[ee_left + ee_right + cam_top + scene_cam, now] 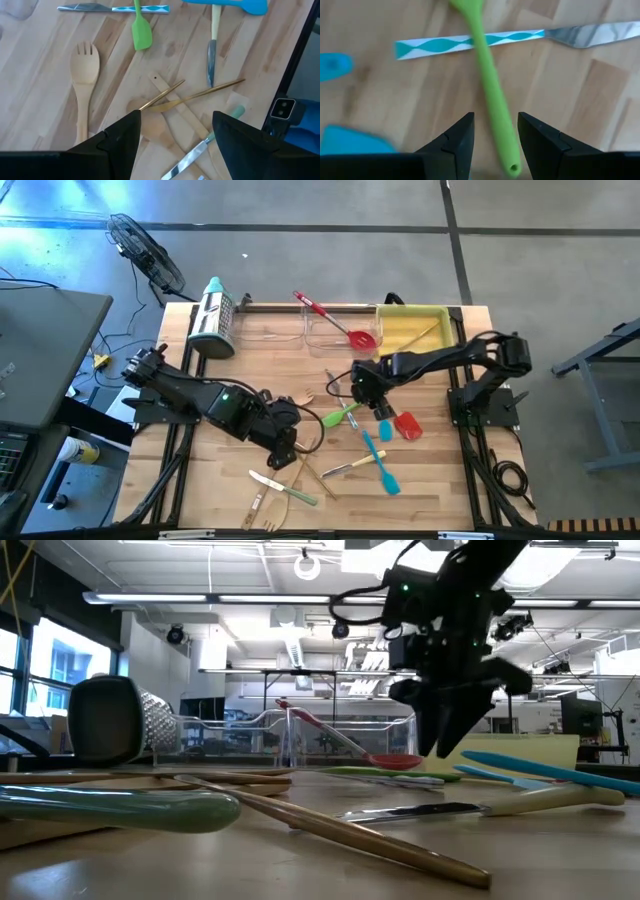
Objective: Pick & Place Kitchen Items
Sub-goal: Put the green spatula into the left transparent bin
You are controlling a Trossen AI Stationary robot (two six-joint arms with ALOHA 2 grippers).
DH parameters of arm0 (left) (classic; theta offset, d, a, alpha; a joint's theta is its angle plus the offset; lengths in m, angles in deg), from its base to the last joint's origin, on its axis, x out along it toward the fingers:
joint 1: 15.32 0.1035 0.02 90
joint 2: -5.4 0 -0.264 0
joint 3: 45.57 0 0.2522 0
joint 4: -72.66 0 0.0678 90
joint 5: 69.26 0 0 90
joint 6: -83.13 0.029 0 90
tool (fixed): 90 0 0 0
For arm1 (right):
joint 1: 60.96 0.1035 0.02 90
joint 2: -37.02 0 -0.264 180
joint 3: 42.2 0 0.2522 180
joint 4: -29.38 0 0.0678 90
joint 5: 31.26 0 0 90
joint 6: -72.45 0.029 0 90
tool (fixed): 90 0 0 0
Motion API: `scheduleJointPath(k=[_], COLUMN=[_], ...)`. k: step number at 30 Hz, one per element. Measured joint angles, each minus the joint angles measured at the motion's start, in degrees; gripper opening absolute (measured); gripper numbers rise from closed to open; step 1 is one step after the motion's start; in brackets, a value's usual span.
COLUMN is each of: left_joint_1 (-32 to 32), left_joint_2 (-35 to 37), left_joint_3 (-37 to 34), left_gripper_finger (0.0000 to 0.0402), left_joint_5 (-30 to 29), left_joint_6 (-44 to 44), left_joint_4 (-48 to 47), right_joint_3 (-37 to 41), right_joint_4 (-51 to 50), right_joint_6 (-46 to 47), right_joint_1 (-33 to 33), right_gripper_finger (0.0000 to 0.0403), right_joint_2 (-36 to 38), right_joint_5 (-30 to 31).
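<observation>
Straddling the light, slippery green spatula (490, 85) near its handle end, the right gripper (495, 137) is parted, not yet clenched.

A pale butcher-block table (440, 480) carries the things. Directly below the right pincer (495, 137) lies a green spatula (487, 75), its handle crossing a knife with a teal-and-white wavy handle (470, 42). Just beside that pincer lie a red spatula (408, 425) and blue spatulas (382, 465). Beneath the left pincer (175, 131) lie crossed wooden utensils (187, 95); a wooden fork (84, 85) lies near. At the table's far edge, well apart from both pincers, rest a steel grater (213, 320), a clear tray (300, 330) and a yellow tray (412, 328).
</observation>
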Motion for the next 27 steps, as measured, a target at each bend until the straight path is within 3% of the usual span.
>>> scheduleJointPath(k=[15, 27], left_joint_1=[0.0, 0.0], left_joint_2=[0.0, 0.0], left_joint_3=[0.0, 0.0], left_gripper_finger=[0.0239, 0.0239], left_joint_5=[0.2, 0.2], left_joint_6=[-1.0, -1.0], left_joint_4=[-0.7, -0.8], right_joint_3=[0.0, -0.3], right_joint_4=[3.9, 7.1], right_joint_6=[-3.0, -3.0], right_joint_1=[1.6, 1.5], right_gripper_finger=[0.0141, 0.0140], right_joint_2=[-1.8, -8.2], right_joint_5=[-1.2, -2.8])
